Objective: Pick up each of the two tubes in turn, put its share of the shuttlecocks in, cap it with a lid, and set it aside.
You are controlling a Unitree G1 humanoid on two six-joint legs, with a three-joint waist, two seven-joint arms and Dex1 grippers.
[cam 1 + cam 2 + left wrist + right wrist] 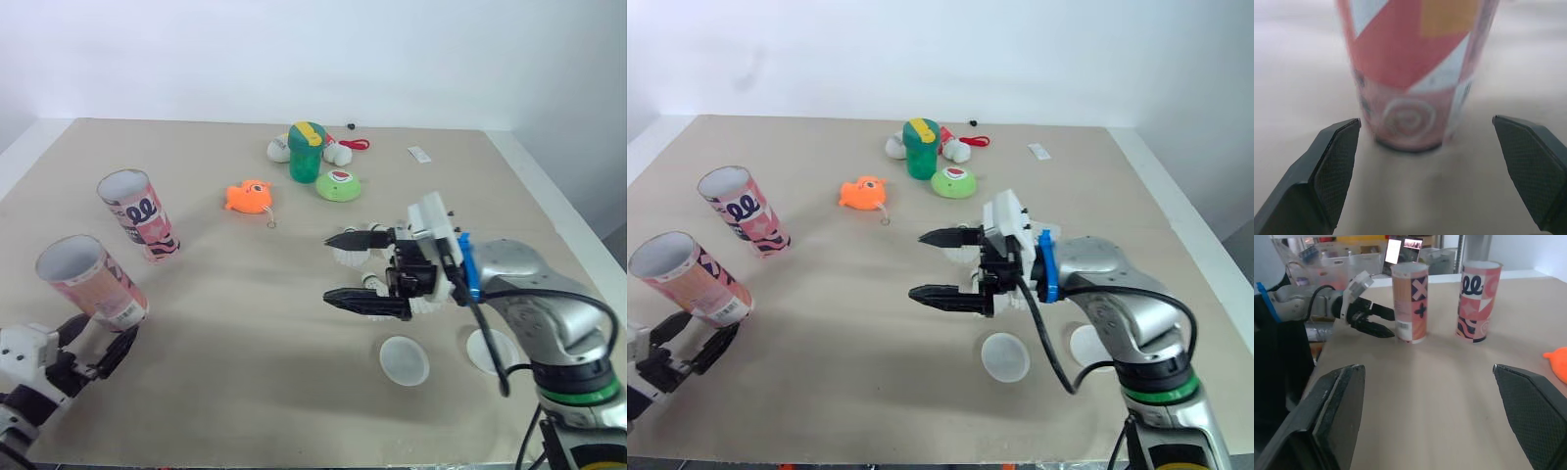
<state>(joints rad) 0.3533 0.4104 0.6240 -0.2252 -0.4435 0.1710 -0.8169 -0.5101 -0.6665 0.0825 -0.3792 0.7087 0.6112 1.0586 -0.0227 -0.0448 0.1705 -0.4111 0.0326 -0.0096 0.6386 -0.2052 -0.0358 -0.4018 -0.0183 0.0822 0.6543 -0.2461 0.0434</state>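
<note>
My left pincer gapes wide at the foot of the near-left tube, gripping nothing. My right pincer is spread too, empty, by the shuttlecocks. The print on the tube's white label is too small to read.

Head pair: you look forward and down over the table from its near edge, at middle range, with the wall behind the far edge. Both eyes share nearly the whole tabletop; the right eye's picture sits slightly offset sideways.

Left wrist: you look low along the tabletop between the spread fingers of the left gripper, very close on the near tube. Its base is in frame and its rim is cut off.

Right wrist: also low, facing across the table toward the robot's left side, well back. It takes in the near tube, the far tube and the left gripper, all shared with the left side of your head views.
</note>
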